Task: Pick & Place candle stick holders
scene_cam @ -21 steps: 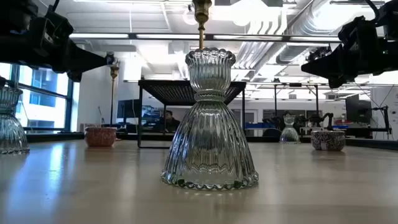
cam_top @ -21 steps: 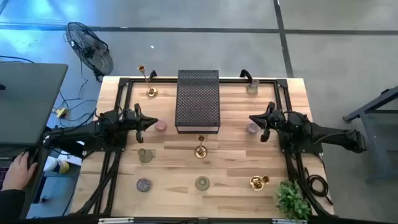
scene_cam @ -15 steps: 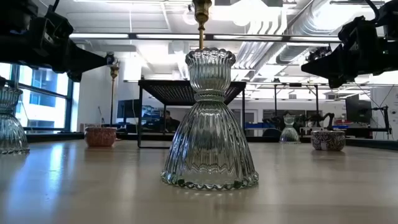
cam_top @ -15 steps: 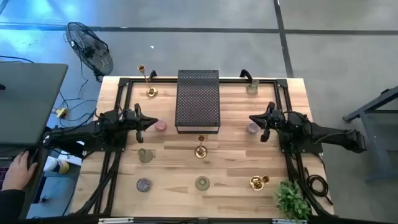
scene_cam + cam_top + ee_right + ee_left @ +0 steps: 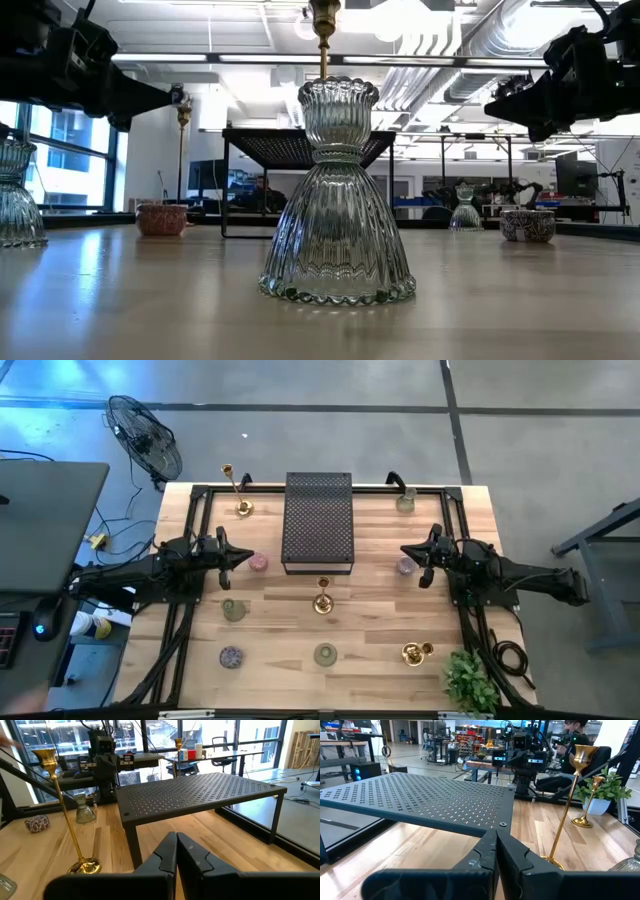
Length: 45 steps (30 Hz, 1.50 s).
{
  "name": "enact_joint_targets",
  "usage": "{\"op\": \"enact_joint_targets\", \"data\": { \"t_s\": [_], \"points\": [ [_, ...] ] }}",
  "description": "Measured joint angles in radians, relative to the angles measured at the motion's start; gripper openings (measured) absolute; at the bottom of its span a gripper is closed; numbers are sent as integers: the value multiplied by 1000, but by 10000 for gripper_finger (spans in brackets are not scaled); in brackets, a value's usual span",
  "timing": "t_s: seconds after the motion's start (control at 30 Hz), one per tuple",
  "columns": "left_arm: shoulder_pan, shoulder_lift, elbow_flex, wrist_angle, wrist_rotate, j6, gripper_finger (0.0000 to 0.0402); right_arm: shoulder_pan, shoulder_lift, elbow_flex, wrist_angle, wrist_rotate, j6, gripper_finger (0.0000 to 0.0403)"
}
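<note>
Both hands parked beside the dotted box, fingers pressed together.
Left hand is seen at nine o'clock, right hand at three; gold candlestick stands at six.

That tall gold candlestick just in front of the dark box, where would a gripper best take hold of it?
Probably on the slim stem of the gold candlestick, coming in level from the side. It stands upright, and the stem is narrow enough for two fingers, while the round base lies flat and wide. The left gripper and right gripper both hover nearby, shut.
</note>
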Motion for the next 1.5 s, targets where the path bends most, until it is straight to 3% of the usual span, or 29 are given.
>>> {"op": "enact_joint_targets", "data": {
  "t_s": [1.27, 1.5],
  "points": [
    [0, 0, 0, 0, 0, 0, 3, 0, 0, 0, 2, 0, 0, 0],
    [0, 0, 0, 0, 0, 0, 3, 0, 0, 0, 90, 32, 30, 0]
  ]
}}
